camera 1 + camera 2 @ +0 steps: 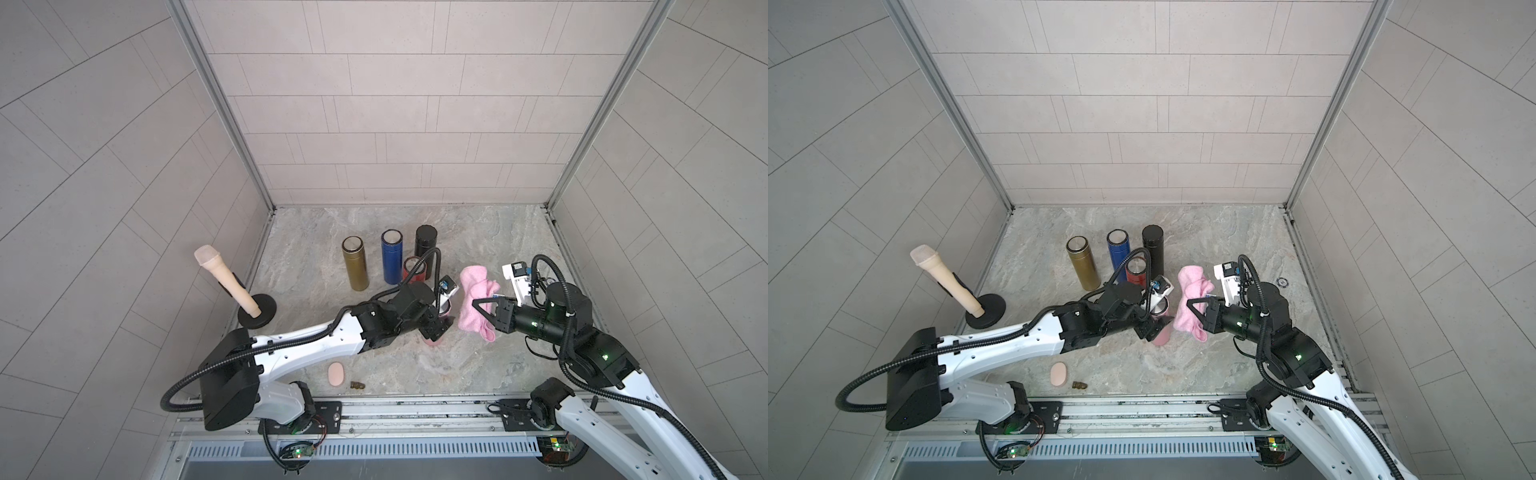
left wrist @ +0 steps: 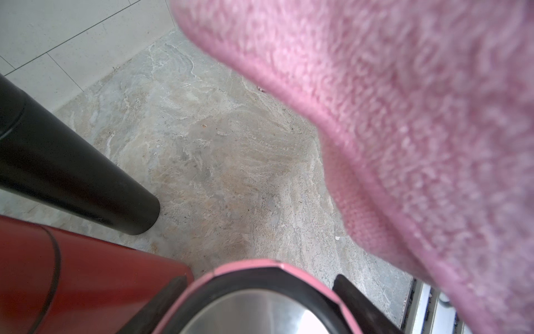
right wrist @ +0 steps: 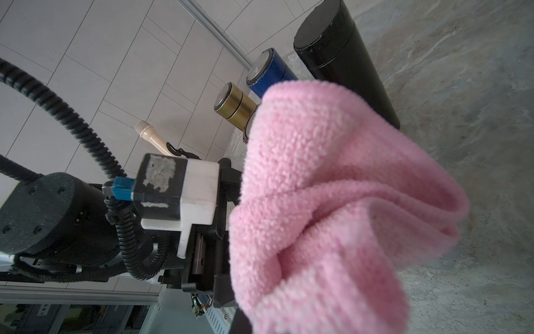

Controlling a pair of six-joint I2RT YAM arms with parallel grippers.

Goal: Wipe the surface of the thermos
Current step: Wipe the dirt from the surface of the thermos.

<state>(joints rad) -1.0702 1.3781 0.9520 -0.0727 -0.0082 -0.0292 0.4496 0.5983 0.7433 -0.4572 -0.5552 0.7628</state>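
On the desk (image 1: 374, 357), our right hand (image 1: 484, 311) clenches the pink towel (image 1: 473, 286); we cannot tell whether our left hand (image 1: 438, 327) grips the pink thermos (image 1: 434, 342), so wiping might topple it.

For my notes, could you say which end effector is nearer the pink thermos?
Left: the left end effector flanks the pink thermos; the right end effector holds the pink towel beside it.
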